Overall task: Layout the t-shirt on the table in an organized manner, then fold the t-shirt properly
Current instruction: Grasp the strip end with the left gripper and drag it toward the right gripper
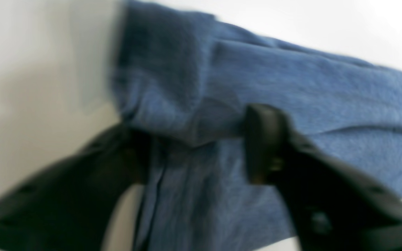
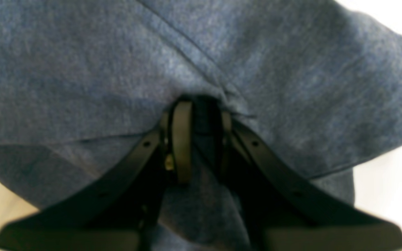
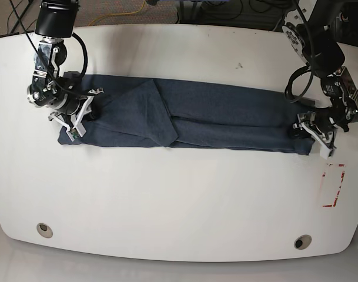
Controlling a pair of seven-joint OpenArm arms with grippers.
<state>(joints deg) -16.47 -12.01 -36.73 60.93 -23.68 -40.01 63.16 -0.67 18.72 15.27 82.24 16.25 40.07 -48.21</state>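
Note:
The dark blue t-shirt (image 3: pixel 214 117) lies folded into a long strip across the white table (image 3: pixel 179 200). My right gripper (image 3: pixel 84 114) is at the strip's left end. In the right wrist view the right gripper (image 2: pixel 202 139) is shut on a pinch of the t-shirt (image 2: pixel 82 69). My left gripper (image 3: pixel 305 126) is at the strip's right end. In the blurred left wrist view the left gripper (image 1: pixel 194 150) has its jaws wide apart, straddling a fold of the t-shirt (image 1: pixel 291 90). No lettering shows.
A red-taped rectangle (image 3: pixel 333 186) marks the table just below the left gripper. Two grey grommet holes (image 3: pixel 44 229) (image 3: pixel 303 241) sit near the front edge. Cables and dark gear lie beyond the far edge.

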